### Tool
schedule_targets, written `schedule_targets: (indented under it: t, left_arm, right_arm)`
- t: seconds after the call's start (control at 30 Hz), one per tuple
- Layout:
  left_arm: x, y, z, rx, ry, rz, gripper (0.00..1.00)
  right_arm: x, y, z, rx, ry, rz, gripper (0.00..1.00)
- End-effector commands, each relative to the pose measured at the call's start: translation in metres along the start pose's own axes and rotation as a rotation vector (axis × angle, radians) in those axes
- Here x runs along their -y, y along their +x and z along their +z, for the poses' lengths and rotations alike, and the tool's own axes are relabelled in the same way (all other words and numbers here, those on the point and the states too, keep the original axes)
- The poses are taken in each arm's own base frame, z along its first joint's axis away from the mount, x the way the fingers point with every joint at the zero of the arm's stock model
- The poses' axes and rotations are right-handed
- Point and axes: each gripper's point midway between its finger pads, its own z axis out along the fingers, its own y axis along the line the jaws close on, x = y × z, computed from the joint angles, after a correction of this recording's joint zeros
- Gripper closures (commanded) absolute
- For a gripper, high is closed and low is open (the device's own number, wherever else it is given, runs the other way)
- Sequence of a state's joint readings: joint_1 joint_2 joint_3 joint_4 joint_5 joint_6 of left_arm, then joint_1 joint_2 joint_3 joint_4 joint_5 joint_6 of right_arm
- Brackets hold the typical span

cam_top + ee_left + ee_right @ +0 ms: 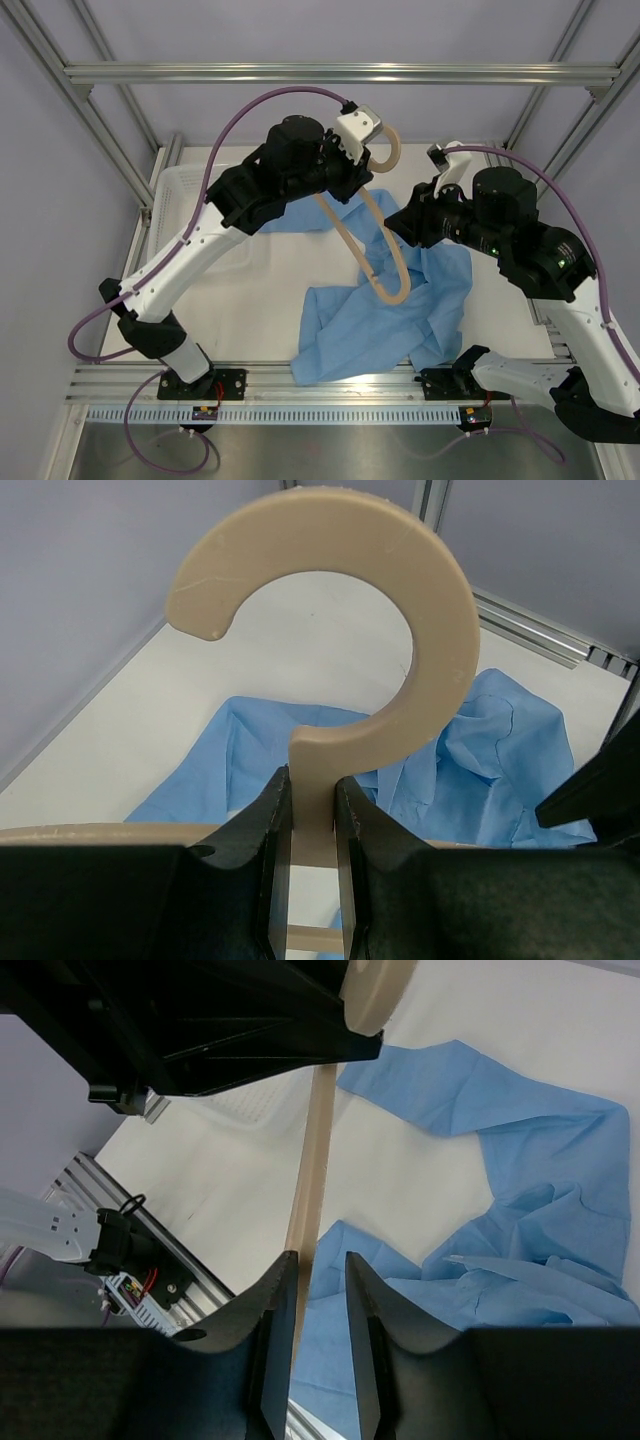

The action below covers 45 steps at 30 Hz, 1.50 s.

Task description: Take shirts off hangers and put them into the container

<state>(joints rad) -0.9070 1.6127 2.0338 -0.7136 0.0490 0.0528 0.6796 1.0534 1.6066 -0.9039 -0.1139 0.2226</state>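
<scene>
Plainly, the container (178,190) sits at the counter's (250,310) left edge, the shirt (370,320) crumpled outside it; left end effector (312,780) clamps the hanger (400,610), right end effector (320,1260) narrowly parted.

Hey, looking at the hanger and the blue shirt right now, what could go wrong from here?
1. The left gripper has its jaws clamped only on the thin neck of the hanger, so the hanger could twist in them.
2. The shirt lies free below the hanger's low end, so lowering the hanger may snag it.
3. The right gripper has its jaws open right by the hanger's arm and could close on that instead of fabric.
</scene>
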Motion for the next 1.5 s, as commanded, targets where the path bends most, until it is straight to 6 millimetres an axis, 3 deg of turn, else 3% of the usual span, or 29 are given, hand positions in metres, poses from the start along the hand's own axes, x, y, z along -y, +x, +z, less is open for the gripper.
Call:
schedule_targets:
  t: [0.0, 0.3, 0.8, 0.93, 1.0, 1.03, 1.13, 1.17, 1.2, 1.23, 1.27, 1.3, 1.33, 1.37, 1.47]
  left_arm:
    - [0.003, -0.024, 0.003, 0.075, 0.011, 0.014, 1.0]
    - [0.004, -0.031, 0.009, 0.087, 0.024, 0.012, 1.0]
    - [0.007, -0.04, -0.008, 0.121, 0.035, 0.01, 1.0]
    - [0.007, -0.04, -0.007, 0.125, 0.036, 0.011, 1.0]
    - [0.009, -0.039, -0.006, 0.123, 0.045, 0.011, 1.0]
    - [0.009, -0.039, -0.006, 0.121, 0.045, 0.011, 1.0]
    - [0.009, -0.041, -0.009, 0.145, 0.04, 0.005, 1.0]
    - [0.01, -0.03, -0.004, 0.13, 0.041, 0.001, 0.89]
    - [0.013, -0.044, -0.015, 0.195, 0.05, 0.002, 0.8]
    - [0.017, -0.046, -0.019, 0.219, 0.067, -0.004, 0.73]
    - [0.019, -0.03, -0.014, 0.201, 0.072, -0.012, 0.65]
    - [0.021, -0.049, -0.032, 0.287, 0.079, -0.013, 0.47]
    - [0.022, -0.051, -0.037, 0.309, 0.087, -0.018, 0.29]
    - [0.025, -0.05, -0.041, 0.32, 0.1, -0.015, 0.03]
    - [0.026, -0.053, -0.05, 0.338, 0.103, -0.013, 0.01]
  right_arm:
    - [-0.01, -0.001, 0.003, 0.008, -0.064, -0.005, 0.69]
    - [-0.013, 0.009, 0.003, -0.01, -0.085, 0.003, 0.69]
    - [-0.009, 0.016, 0.007, -0.014, -0.074, 0.006, 0.65]
    - [-0.009, 0.014, 0.006, -0.011, -0.072, 0.007, 0.71]
    - [-0.007, 0.013, 0.005, -0.004, -0.061, 0.008, 0.95]
    - [-0.006, 0.013, 0.005, -0.006, -0.054, 0.012, 1.0]
    - [-0.007, 0.012, 0.004, -0.009, -0.053, 0.021, 1.0]
    - [-0.006, 0.012, 0.004, -0.008, -0.05, 0.024, 1.0]
    - [-0.008, 0.013, 0.005, -0.014, -0.053, 0.024, 1.0]
    - [-0.007, 0.012, 0.004, -0.01, -0.046, 0.027, 1.0]
    - [-0.007, 0.012, 0.004, -0.008, -0.045, 0.028, 1.0]
    - [-0.008, 0.01, 0.002, -0.004, -0.049, 0.027, 1.0]
    - [-0.009, 0.01, 0.001, 0.002, -0.051, 0.03, 1.0]
    - [-0.01, 0.009, -0.001, 0.006, -0.054, 0.033, 1.0]
    - [-0.014, 0.005, -0.005, 0.019, -0.072, 0.037, 1.0]
